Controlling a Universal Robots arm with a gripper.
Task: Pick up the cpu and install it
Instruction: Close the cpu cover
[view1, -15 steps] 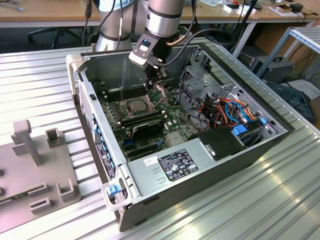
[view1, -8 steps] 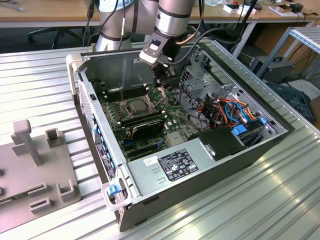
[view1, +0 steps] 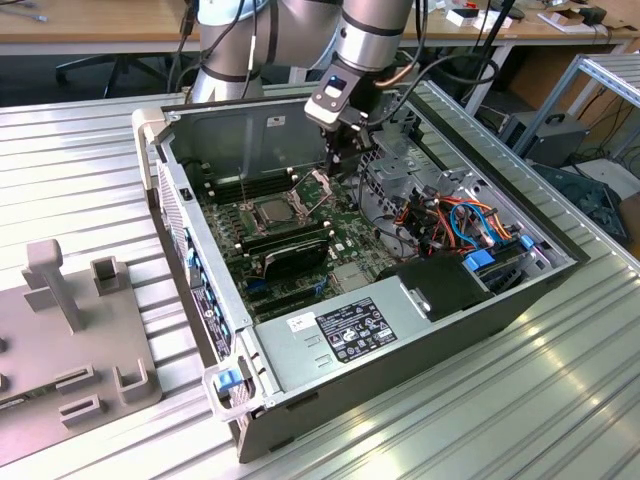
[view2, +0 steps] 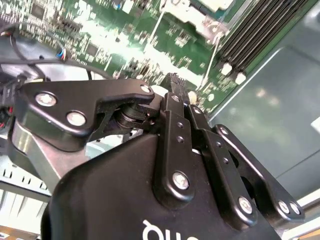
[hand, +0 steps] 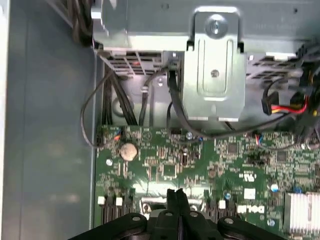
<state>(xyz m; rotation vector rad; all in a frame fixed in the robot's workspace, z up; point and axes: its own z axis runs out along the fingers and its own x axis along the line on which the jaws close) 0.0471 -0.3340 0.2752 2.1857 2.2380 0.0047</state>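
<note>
I count one open computer case (view1: 240, 130), one green motherboard (view1: 345, 225), one cpu (view1: 272, 210), one black graphics card (view1: 287, 252), one power supply (view1: 335, 335), one coin battery (hand: 128, 151) (in the first wrist view), and one grey fixture plate (view1: 60, 340) at the exterior view's left.

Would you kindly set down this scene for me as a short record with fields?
setting: open computer case on a ribbed metal table
gripper: inside the case, close above the green board, shut, nothing seen between its tips
cpu: lying flat in its socket, apart from the gripper, toward the exterior view's left of it
socket frame: tilted up beside the cpu
</note>
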